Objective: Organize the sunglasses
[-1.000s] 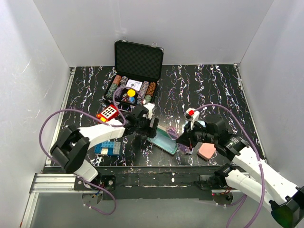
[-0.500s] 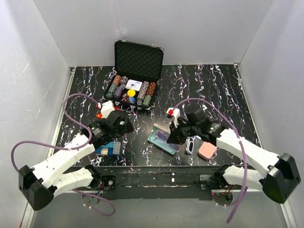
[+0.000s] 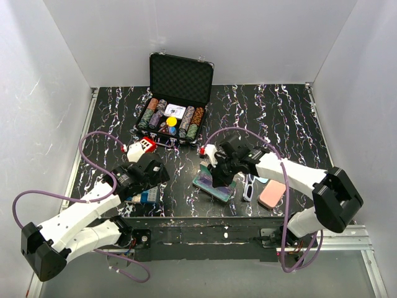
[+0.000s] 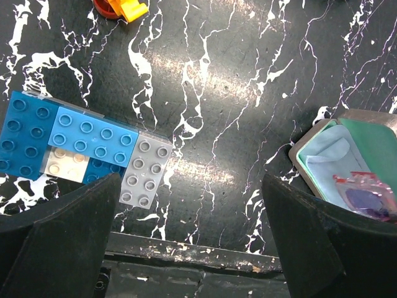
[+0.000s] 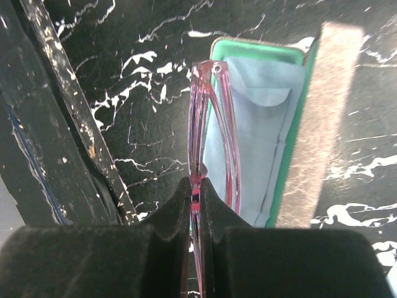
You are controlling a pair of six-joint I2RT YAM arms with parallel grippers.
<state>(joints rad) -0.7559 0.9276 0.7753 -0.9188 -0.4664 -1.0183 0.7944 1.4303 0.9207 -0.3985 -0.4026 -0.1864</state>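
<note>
The right end effector (image 5: 195, 189) is pressed together on the slim translucent purple sunglasses (image 5: 199, 118), which are pinched by one end of the folded frame between the dark pads (image 5: 170, 211). The frame is seen reaching straight ahead of the fingertips, over an open case (image 5: 257, 43) lined in green. A light blue cloth (image 5: 263, 105) is laid inside that case, beyond and beneath the held pair. Whether the frame is touching the cloth cannot be told. The grey-brown lid (image 5: 316, 124) of the case is seen to the right of the fingertips in the wrist view.

The white-framed sunglasses (image 3: 249, 186) are laid on the counter (image 3: 279, 118), just to the right of the right end effector, between the open case and a pink case (image 3: 272, 194).

The left end effector (image 4: 191, 205) is spread wide, with only bare counter seen between its fingers (image 4: 68, 230). In its wrist view, a brick plate (image 4: 80, 146) of blue, white and grey is found ahead and to the left of it. The open case with the purple pair is found to its right. A yellow and orange toy (image 4: 121, 7) is cut off at the far edge of that view. A black chip case (image 3: 180, 81), lid raised, is set well beyond both end effectors.
</note>
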